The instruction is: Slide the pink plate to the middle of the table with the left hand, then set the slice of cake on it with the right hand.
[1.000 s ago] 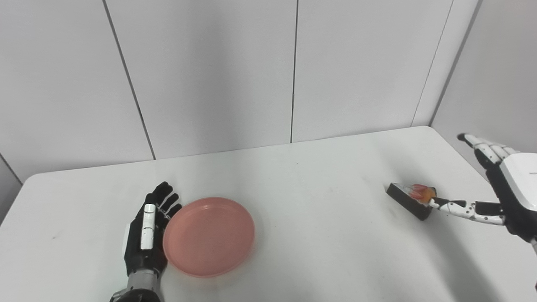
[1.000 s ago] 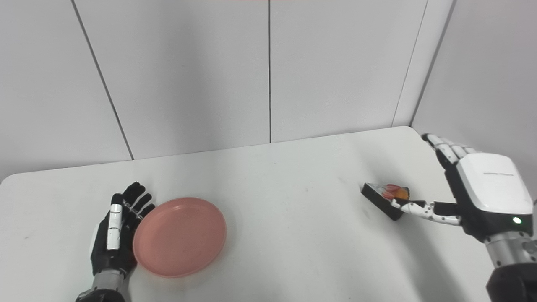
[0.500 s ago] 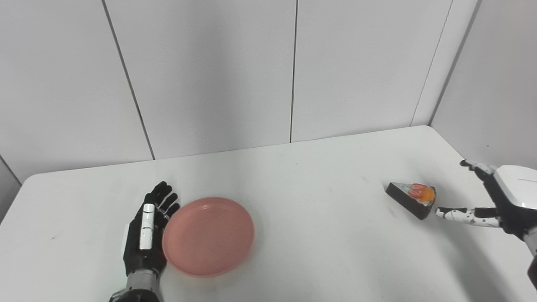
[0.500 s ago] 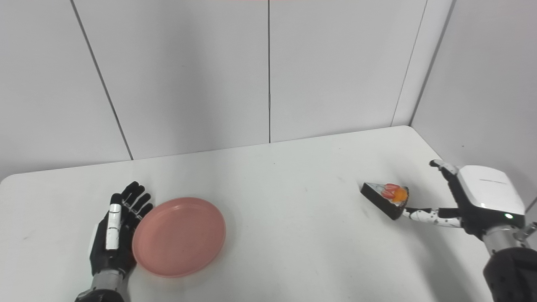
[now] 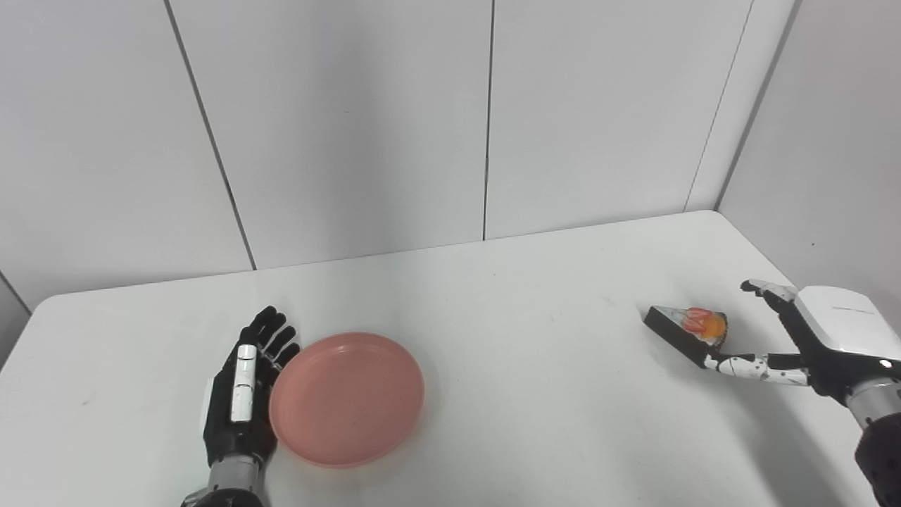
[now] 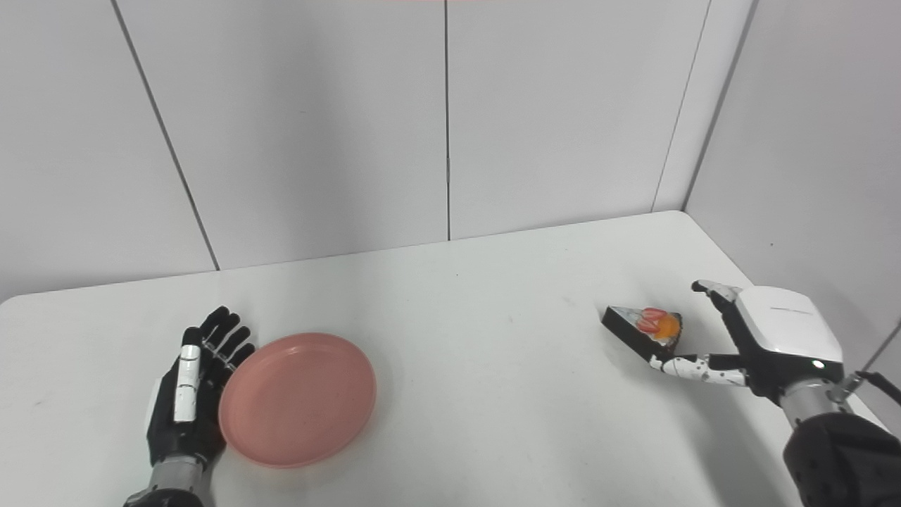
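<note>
The pink plate [image 5: 346, 398] lies flat on the white table [image 5: 507, 338], and everything else can be placed from it. The left hand [image 5: 239, 394] rests just beside the plate's left rim, edge-on to it, fingers straight and spread a little, holding nothing; whether its side actually touches the rim cannot be told. Well apart from the plate, far off to its right near the table's right edge, sits the slice of cake [image 6: 642, 328], a dark wedge topped with red and orange fruit, its narrow tip pointing back toward the plate. The right hand [image 6: 753, 341] is on the side of the cake away from the plate, spread wide and gripping nothing: the thumb reaches along the cake's near side with its tip at or just beside the dark edge, while the fingers [image 6: 711, 289] stand beyond the cake's far side. The right eye view shows more of the right forearm and a small lit dot on the hand's white back; the left eye view cuts that arm at the frame edge and shows a sliver more of the table left of the plate.
</note>
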